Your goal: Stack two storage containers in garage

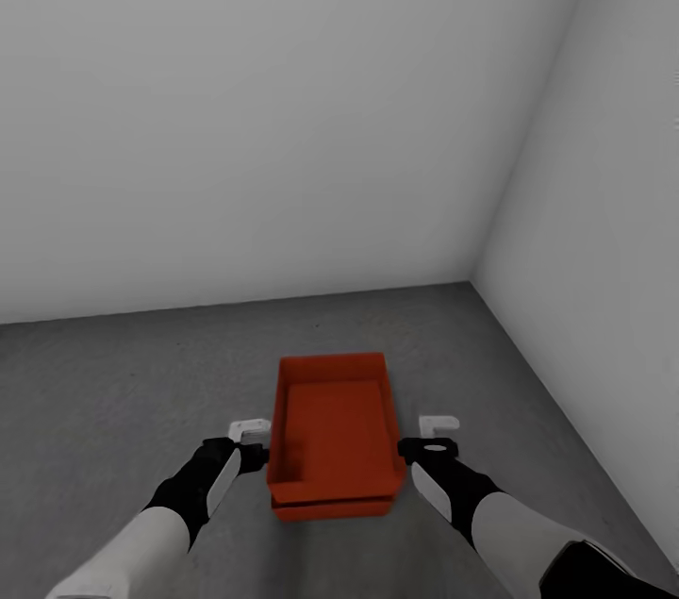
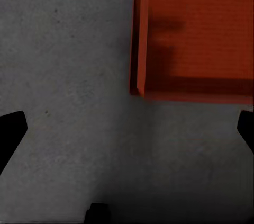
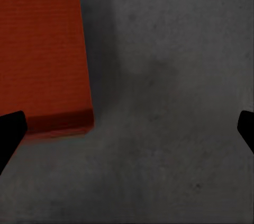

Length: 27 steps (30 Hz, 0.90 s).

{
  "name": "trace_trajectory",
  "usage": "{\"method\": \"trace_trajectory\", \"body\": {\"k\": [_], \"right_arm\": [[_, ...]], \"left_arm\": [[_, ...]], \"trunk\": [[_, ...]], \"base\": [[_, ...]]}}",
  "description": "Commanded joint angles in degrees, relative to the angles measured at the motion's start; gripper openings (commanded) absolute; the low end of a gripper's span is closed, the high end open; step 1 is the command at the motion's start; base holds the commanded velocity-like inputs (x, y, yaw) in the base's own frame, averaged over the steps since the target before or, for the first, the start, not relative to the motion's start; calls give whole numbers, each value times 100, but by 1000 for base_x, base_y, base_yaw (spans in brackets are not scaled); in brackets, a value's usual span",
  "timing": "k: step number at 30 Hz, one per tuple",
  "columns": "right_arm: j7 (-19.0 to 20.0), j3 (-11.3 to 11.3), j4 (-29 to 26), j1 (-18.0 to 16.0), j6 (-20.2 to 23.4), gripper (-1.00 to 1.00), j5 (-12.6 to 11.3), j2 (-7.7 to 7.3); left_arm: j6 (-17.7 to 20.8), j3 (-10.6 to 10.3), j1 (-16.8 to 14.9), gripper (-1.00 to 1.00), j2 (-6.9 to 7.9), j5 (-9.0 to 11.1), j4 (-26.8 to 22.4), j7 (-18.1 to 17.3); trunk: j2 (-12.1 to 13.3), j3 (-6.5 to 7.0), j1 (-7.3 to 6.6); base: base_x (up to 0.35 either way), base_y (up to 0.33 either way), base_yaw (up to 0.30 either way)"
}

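Stacking step judged done: upper storage container (image 1: 335,424) is nested on lower storage container (image 1: 332,508) on garage floor (image 1: 113,391); left end effector (image 1: 251,444) and right end effector (image 1: 430,437) are released beside it, so withdrawal is called for.

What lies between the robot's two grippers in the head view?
The orange-red rectangular open-top storage containers, one stacked on the other on the dark grey concrete floor, sit between the left gripper and right gripper.

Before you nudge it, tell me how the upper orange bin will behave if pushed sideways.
The upper bin appears nested in the lower bin, so it would probably drag that along rather than slide off. Its straight walls look stiff. The flat base on the concrete floor suggests it slides, not tips.
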Motion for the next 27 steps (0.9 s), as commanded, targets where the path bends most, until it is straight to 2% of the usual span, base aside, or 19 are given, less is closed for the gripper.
{"method": "trace_trajectory", "body": {"k": [1,7,17,19,22,23,25,27], "right_arm": [[-41,48,-12,-4,38,100,-26,-5],[-47,48,-12,-4,36,100,-26,-10],[25,92,90,-4,66,100,-1,12],[64,98,325,16,62,100,-12,51],[398,100,1036,39,32,100,-6,148],[466,100,1113,46,30,100,-7,160],[763,100,1364,44,24,100,-2,189],[851,100,1426,35,16,100,3,198]], "left_arm": [[27,1,-1,100,-2,61,-10,40],[-11,-13,-1,100,1,60,-10,43],[-55,-36,-1,100,14,97,203,61],[-131,-35,-1,100,9,106,526,51],[-288,-40,-1,100,8,111,926,17],[-301,-38,-1,100,10,117,988,13],[-402,-36,-1,100,48,129,1431,-4],[-583,-35,-1,100,71,128,1745,-8]], "trunk": [[-4,0,-3],[-4,14,-3],[-4,15,-3],[-4,15,-3],[-4,15,-3],[-4,15,-3],[-4,15,-3],[-4,15,-3]], "base": [[-346,0,0],[-298,0,0],[-21,0,0],[0,0,0],[0,0,0],[0,0,0],[0,0,0],[0,0,0]]}}
